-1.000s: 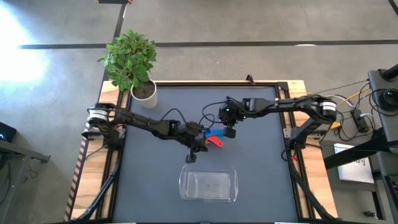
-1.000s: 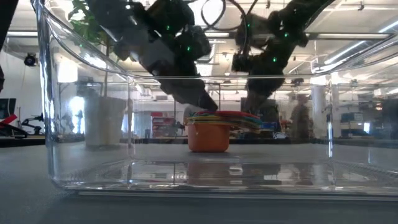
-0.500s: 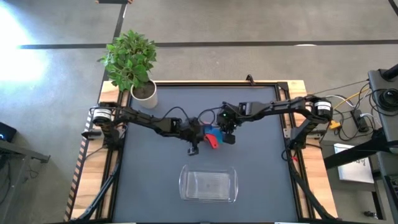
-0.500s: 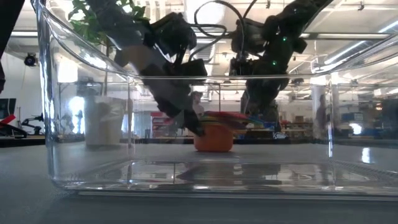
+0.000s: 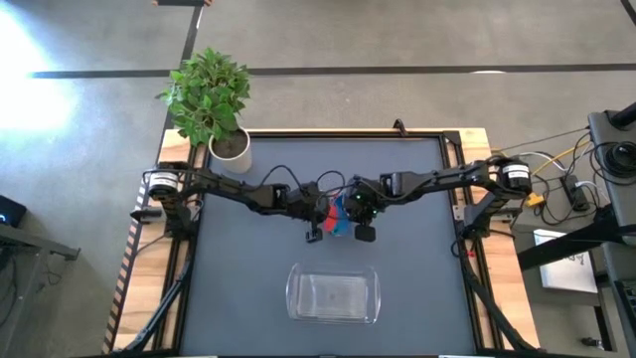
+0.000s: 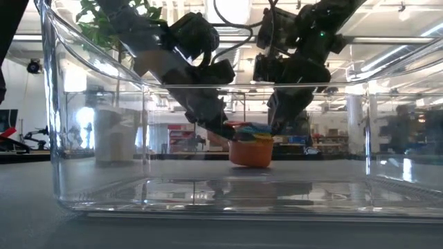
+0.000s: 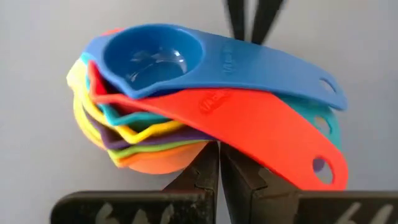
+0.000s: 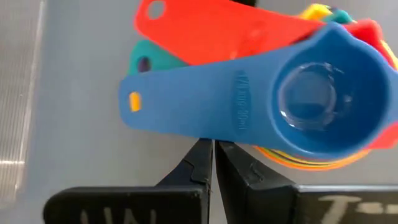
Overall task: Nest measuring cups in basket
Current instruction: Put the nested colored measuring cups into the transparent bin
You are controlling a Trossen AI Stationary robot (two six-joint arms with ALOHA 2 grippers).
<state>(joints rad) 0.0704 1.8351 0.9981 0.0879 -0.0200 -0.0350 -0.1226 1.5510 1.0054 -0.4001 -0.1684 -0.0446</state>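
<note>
I see both sets of jaws fully closed, holding nothing, flanking the nested measuring cups [image 5: 341, 216] at frame centre. The stack looks light, rigid and slippery; I judge the fanned handles the best hold for carrying it to the basket [image 5: 333, 294].

The basket [image 5: 333, 294] stood open-topped and apart from everything, with bare tabletop [image 5: 417, 268] on both its sides. Behind it, mid-table, the left gripper [image 5: 314, 235] and right gripper [image 5: 364, 234], jaws closed, flanked the nested measuring cups [image 5: 338, 214], blocking both sides. The potted plant [image 5: 214, 99] filled the far-left corner.
</note>
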